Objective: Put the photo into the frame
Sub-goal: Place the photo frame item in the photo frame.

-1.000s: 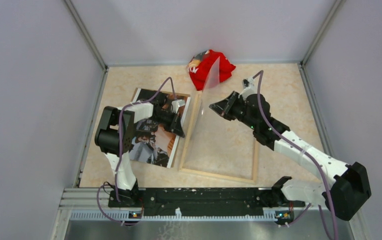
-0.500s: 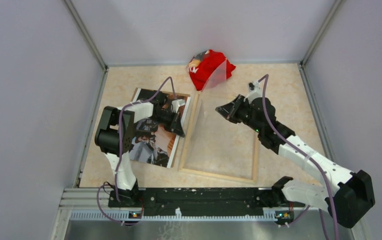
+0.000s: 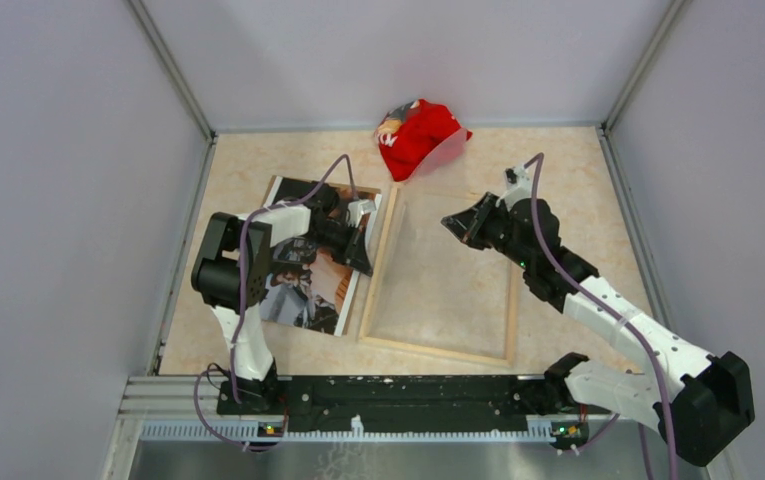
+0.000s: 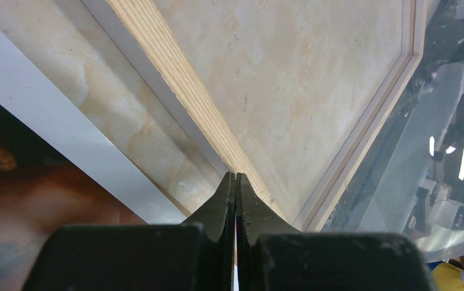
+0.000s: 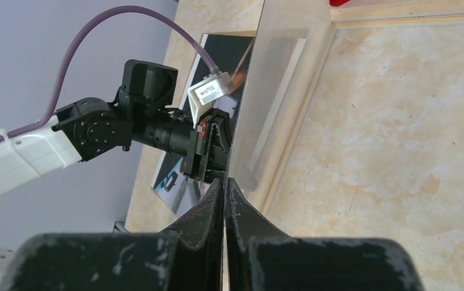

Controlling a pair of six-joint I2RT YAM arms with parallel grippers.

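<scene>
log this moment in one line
left hand shut at frame edge | right hand shut on tilted clear pane | photo beside frame

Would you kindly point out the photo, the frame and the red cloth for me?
the photo (image 3: 301, 297): top view, lower dark part
the frame (image 3: 438, 349): top view, near wooden rail
the red cloth (image 3: 418, 135): top view, its middle
</scene>
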